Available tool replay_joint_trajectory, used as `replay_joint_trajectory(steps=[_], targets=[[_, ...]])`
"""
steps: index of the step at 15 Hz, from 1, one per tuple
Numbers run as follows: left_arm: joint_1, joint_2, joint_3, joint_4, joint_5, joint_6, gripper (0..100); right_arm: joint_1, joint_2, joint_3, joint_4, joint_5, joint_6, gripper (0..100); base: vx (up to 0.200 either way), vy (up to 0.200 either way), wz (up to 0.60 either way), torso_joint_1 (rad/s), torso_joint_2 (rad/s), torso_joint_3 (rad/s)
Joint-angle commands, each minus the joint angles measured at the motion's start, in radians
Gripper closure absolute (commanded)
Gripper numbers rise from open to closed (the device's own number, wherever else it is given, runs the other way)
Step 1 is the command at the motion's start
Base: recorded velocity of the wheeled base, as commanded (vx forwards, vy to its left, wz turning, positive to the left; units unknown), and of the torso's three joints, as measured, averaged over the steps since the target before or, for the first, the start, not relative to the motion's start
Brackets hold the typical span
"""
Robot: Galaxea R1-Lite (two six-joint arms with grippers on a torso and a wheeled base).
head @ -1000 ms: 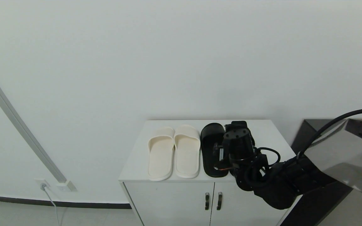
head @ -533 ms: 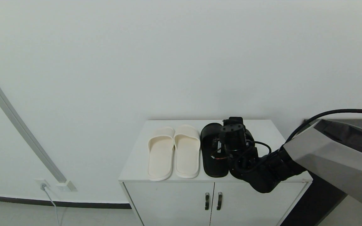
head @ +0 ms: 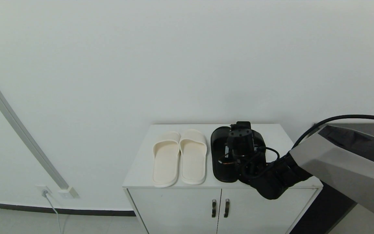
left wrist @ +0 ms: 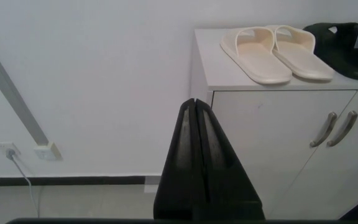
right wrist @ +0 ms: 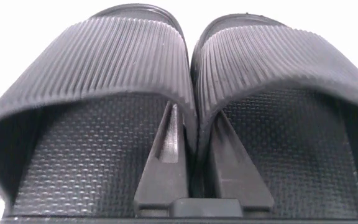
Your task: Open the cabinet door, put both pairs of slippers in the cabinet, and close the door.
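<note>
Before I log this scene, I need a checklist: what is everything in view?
cream-white plastic slippers: one pair, cream, side by side on the left part of the cabinet top.
black ribbed rubber slippers: one pair, black, on the cabinet top, right of the cream pair.
white two-door cabinet: one, white, against the wall, both doors shut.
metal door handles: two, dark metal, upright where the doors meet.
white wall socket: one, low on the wall left of the cabinet.
grey cable: one, plugged into the socket.
grey wall trunking: one, slanting down the wall.
right gripper: black, shut on the black pair's adjoining inner sides.
left gripper: black, shut, empty, higher than the cabinet top, toward its left.
</note>
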Motion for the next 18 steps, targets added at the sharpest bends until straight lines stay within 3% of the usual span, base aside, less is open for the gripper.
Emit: replay_joint_trajectory(steps=[1, 4, 8, 9, 13, 18], targets=[[0.001, 0.000, 0.000, 0.000, 0.001, 0.000, 100, -0.004, -0.084, 0.038, -0.003, 0.014, -0.009, 100, 0.000, 0.000, 0.00, 0.000, 0.00, 0.000], [0.000, 0.000, 0.000, 0.000, 0.003, -0.002, 100, 0.029, -0.311, 0.214, -0.003, 0.126, -0.046, 100, 0.000, 0.000, 0.00, 0.000, 0.00, 0.000], [0.001, 0.000, 0.000, 0.000, 0.003, -0.002, 100, 0.137, -0.615, 0.513, 0.001, 0.387, -0.089, 100, 0.000, 0.000, 0.00, 0.000, 0.00, 0.000], [0.000, 0.000, 0.000, 0.000, 0.001, -0.002, 100, 0.149, -0.722, 0.621, 0.001, 0.523, -0.160, 100, 0.000, 0.000, 0.00, 0.000, 0.00, 0.000], [0.001, 0.000, 0.000, 0.000, -0.002, 0.000, 100, 0.148, -0.876, 0.713, 0.006, 0.755, -0.163, 100, 0.000, 0.000, 0.00, 0.000, 0.00, 0.000], [0.000, 0.000, 0.000, 0.000, -0.002, 0.000, 100, 0.149, -0.844, 0.723, 0.011, 0.772, -0.163, 100, 0.000, 0.000, 0.00, 0.000, 0.00, 0.000]])
